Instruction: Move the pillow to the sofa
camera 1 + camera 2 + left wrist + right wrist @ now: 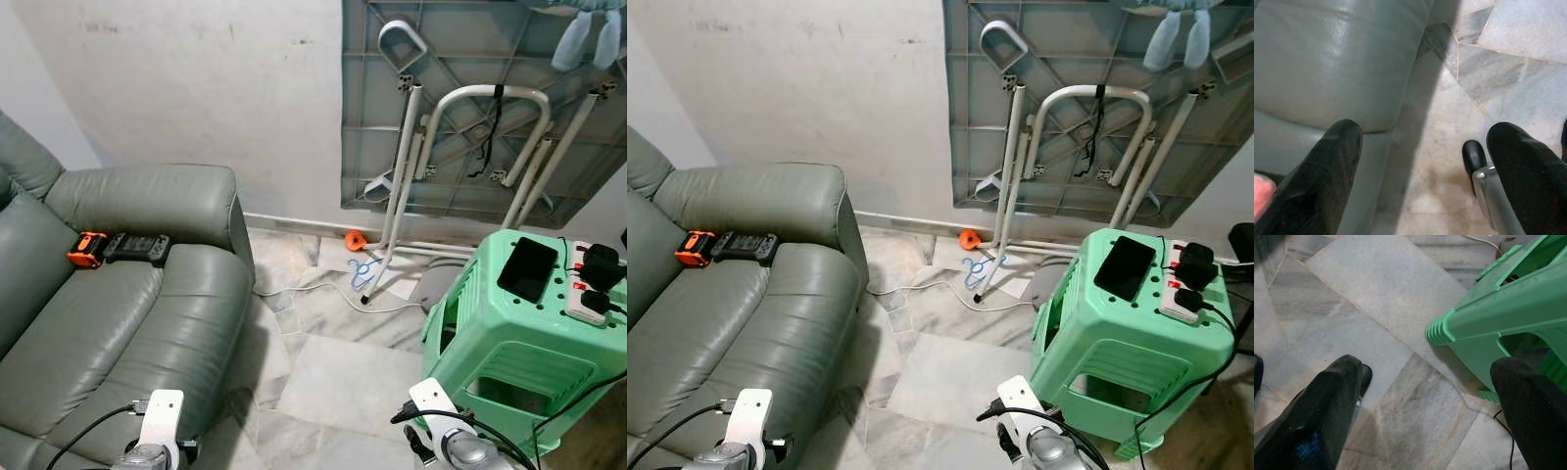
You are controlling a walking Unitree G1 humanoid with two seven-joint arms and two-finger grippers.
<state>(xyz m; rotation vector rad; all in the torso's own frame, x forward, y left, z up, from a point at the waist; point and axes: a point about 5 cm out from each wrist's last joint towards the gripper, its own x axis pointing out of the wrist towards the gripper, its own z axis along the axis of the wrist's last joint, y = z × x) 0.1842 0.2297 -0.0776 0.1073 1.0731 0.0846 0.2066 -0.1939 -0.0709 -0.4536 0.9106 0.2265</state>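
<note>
Marble floor (338,382) runs as an open strip between the grey-green leather sofa (108,294) on the left and the green plastic stool (514,338) on the right, widening toward the far wall. The sofa's right armrest edge curves down to the tiles at the near left; on its seat, close against the far armrest, lies a black game controller with an orange end (118,248). Part of a pink pillow can be made out at the left edge of the left wrist view.

At the far end of the strip a white cable (323,294) trails across the tiles, with a blue hanger (361,272) and a small orange object (353,238) near the skirting. A folded table (480,108) leans against the wall, its white legs (402,186) reaching down to the floor beside the hanger.

The stool top carries a black phone (527,268) and a white power strip with black plugs (594,284) along its right edge; a black cord hangs down its near side.

Both arms hang low at the near edge. The left gripper (1425,171) is spread wide, holding nothing, over the sofa's lower edge where it meets the floor. The right gripper (1425,406) is likewise spread and holding nothing, above bare tiles just beside the stool's near corner.
</note>
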